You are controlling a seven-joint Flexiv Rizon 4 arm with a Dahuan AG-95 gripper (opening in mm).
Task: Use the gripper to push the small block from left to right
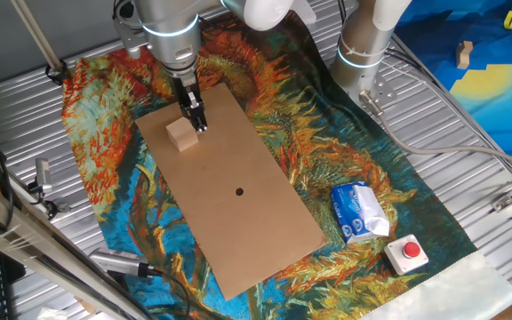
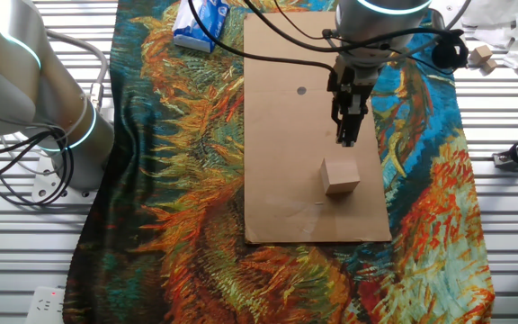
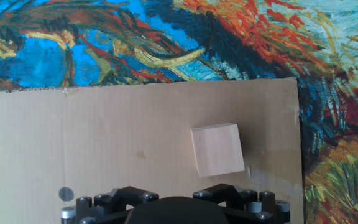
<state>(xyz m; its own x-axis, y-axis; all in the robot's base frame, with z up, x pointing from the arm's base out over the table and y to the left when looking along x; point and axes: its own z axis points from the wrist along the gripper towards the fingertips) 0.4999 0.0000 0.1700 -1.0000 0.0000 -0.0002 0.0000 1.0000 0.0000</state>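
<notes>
The tool (image 1: pixel 194 120), its fingers wide apart and holding nothing, hangs well above and a little to one side of the small wooden cube (image 1: pixel 182 134) on the cardboard sheet (image 1: pixel 238 213), apparently not touching.

I count one small block (image 1: pixel 182 134) on one cardboard sheet (image 1: pixel 238 213), which lies on one painted cloth (image 1: pixel 105 151), and the sheet has one dark dot (image 1: pixel 239 190). Beside these are one blue-and-white packet (image 1: pixel 358 213) and one beige box with a red button (image 1: pixel 408 253). I have one gripper (image 1: pixel 194 120) of my own, and one second arm column (image 1: pixel 367 40) stands at the table's edge.
</notes>
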